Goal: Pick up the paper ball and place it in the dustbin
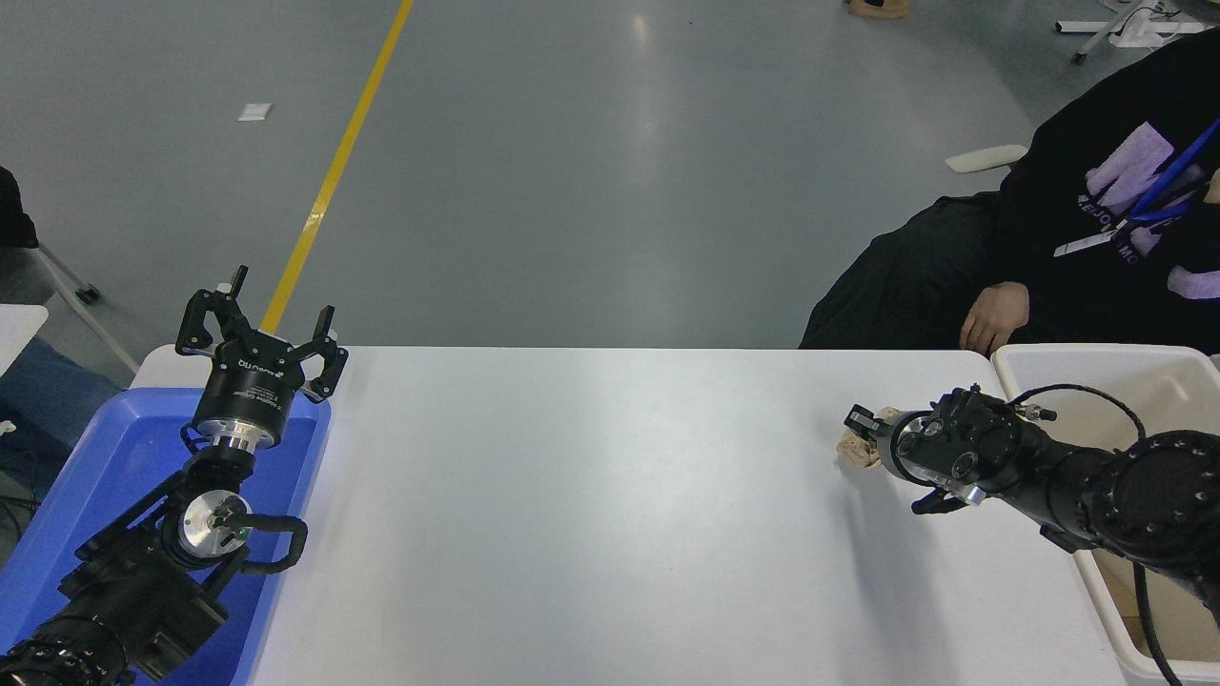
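The paper ball (861,446) sits at the right side of the white surface (591,514), not far from the far edge, and the right tool (872,440) is right at it, reaching in from the right edge of the view and pointing leftward across the surface. One finger shows above the ball and the wad peeks out at the tool's tip, so the tool seems closed around it or about to be, but the wrist hides the contact and it cannot be told whether the grip is made. The dustbin (1067,358), a deep cream-white bin, stands just beside the surface's right edge, directly behind the right arm, so the ball lies to the bin's left and the carry would run rightward, back along the arm's own line. The left tool (262,333) is parked well apart at the lower left above a blue tray (105,467), fingers spread and holding nothing. A person's hand (994,317) rests near the bin's far corner.
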Controlling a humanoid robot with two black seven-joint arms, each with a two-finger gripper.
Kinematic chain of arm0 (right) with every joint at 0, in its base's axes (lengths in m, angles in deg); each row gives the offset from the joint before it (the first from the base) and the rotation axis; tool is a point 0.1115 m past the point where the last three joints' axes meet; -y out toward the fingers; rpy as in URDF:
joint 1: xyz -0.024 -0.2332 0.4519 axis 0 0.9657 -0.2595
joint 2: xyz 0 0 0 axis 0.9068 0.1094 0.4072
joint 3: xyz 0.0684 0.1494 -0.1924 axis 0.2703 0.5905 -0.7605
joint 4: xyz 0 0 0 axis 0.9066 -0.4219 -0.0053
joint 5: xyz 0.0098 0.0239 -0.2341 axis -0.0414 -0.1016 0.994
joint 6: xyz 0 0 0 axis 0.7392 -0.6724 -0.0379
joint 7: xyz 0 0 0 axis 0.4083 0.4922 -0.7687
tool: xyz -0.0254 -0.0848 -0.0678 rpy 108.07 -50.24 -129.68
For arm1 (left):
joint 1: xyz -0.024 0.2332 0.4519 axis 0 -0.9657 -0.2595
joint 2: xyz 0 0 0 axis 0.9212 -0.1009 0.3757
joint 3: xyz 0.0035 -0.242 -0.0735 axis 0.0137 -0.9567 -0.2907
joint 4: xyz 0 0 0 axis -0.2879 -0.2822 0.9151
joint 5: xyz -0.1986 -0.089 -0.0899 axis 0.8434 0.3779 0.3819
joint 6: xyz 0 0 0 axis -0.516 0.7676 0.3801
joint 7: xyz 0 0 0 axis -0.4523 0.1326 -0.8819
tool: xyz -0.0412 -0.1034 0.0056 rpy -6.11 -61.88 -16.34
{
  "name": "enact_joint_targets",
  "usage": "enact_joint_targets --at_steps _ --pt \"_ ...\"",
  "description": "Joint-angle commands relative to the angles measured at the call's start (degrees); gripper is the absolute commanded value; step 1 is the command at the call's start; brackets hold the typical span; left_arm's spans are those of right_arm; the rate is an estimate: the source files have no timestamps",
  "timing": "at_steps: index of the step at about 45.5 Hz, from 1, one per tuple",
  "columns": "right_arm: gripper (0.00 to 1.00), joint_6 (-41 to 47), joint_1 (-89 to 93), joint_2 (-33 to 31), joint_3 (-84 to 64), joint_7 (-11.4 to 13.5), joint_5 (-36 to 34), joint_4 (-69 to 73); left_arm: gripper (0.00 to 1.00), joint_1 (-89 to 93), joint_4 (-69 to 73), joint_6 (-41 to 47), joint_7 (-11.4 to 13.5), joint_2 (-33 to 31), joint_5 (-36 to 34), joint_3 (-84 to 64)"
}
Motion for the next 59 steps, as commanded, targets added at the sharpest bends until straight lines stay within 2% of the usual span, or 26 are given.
enact_joint_targets --at_steps 1,16,29,34,46,59 --pt "0.00 0.1 -0.6 -1.2 0.1 -0.1 -0.4 1.7 0.98 0.0 0.0 0.0 0.0 0.0 0.0 0.0" --pt "0.00 0.5 -7.6 -7.7 -3.7 -0.1 -0.3 15.5 0.98 0.0 0.0 0.0 0.0 0.0 0.0 0.0" --pt "0.00 3.3 -30.1 -16.6 -20.2 -0.5 -0.3 42.8 0.98 0.0 0.0 0.0 -0.1 0.0 0.0 0.0" --pt "0.00 10.6 -39.1 -19.3 -23.3 -0.5 -0.2 48.6 0.98 0.0 0.0 0.0 -0.1 0.0 0.0 0.0" --pt "0.00 45.1 -60.4 -19.8 -26.1 -0.7 -0.4 50.2 0.98 0.0 0.0 0.0 -0.1 0.0 0.0 0.0" --pt "0.00 45.1 -74.5 -20.9 -26.5 -0.8 -2.4 51.7 0.98 0.0 0.0 0.0 -0.1 0.0 0.0 0.0"
